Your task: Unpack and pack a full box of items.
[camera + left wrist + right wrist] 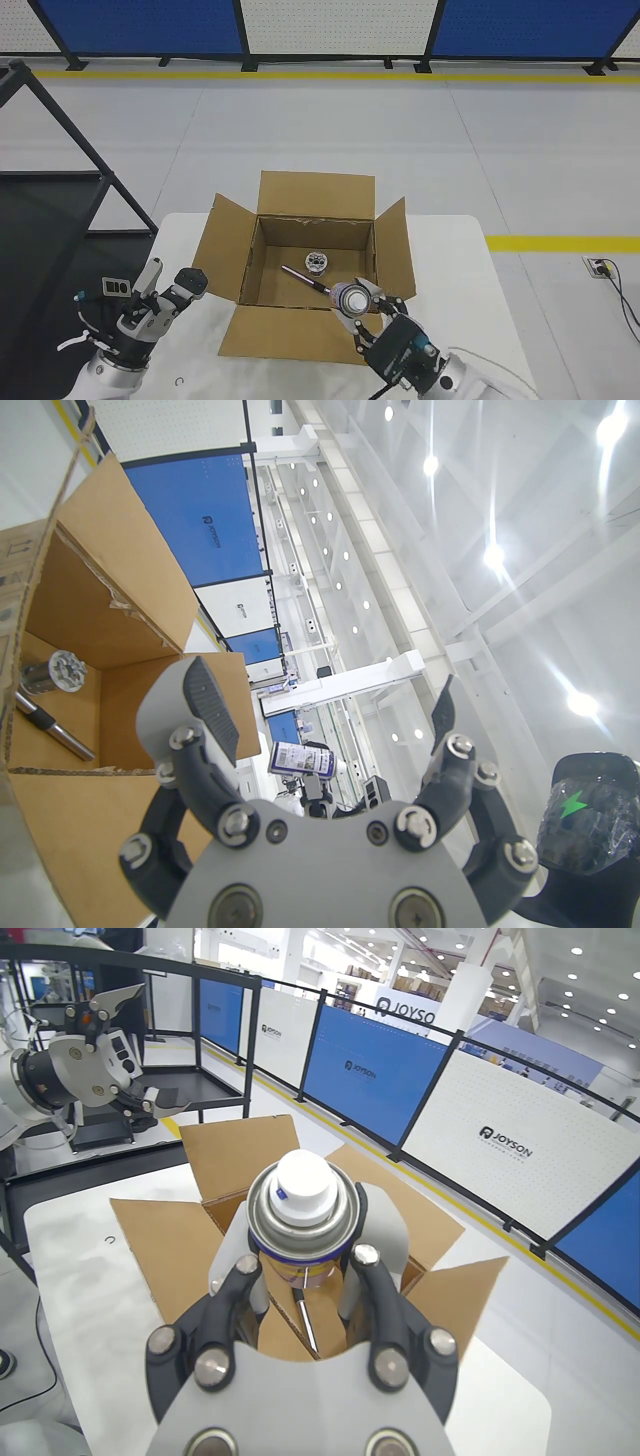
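Observation:
An open cardboard box (pixel 232 250) stands mid-table with its flaps spread out. On its floor lie a round metal part (pixel 318 262) and a metal rod (pixel 303 277). My right gripper (pixel 356 303) is shut on a spray can (pixel 351 298) with a white cap, held upright over the box's near right corner. The right wrist view shows the spray can (pixel 302 1223) between the fingers (pixel 382 1223), with the rod (pixel 306 1323) below. My left gripper (pixel 188 284) is open and empty, left of the box. In its own view the pads (pixel 210 705) stand wide apart beside the box (pixel 125 600).
The white table (pixel 460 290) has bare room on both sides of the box. A small C-shaped ring (pixel 178 380) lies near the front left edge. A black metal rack (pixel 60 200) stands beyond the table's left side. Blue and white partition panels (pixel 330 25) line the back.

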